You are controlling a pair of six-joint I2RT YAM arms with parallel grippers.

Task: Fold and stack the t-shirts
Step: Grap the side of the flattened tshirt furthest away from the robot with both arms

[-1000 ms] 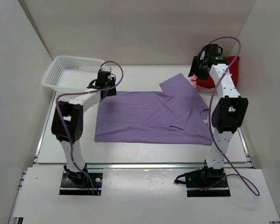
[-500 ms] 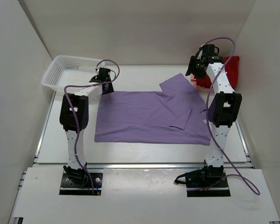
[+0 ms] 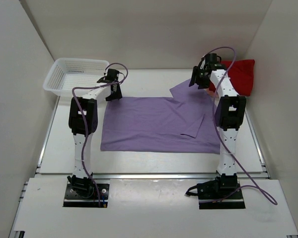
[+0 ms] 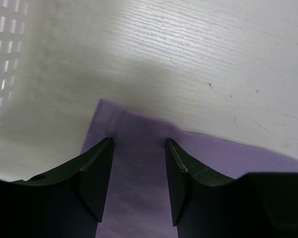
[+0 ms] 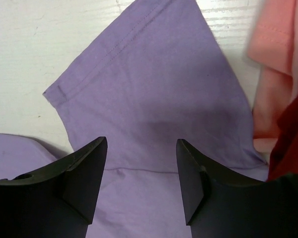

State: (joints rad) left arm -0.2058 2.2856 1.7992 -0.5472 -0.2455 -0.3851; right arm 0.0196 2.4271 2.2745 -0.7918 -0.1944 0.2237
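Note:
A lavender t-shirt lies spread flat on the table, one sleeve sticking out at its far right. My left gripper hovers open over the shirt's far left corner, jaws apart with cloth showing between them. My right gripper hangs open above the sleeve, nothing between its fingers. A bright red t-shirt sits bunched at the far right. A salmon pink t-shirt lies against the red one in the right wrist view.
A white lattice basket stands at the far left, close to my left gripper; its wall shows in the left wrist view. White walls enclose the table on three sides.
Both arms have come down lower. The left gripper moved to the shirt's far left corner; the right gripper shifted left from the red shirt to over the lavender sleeve.

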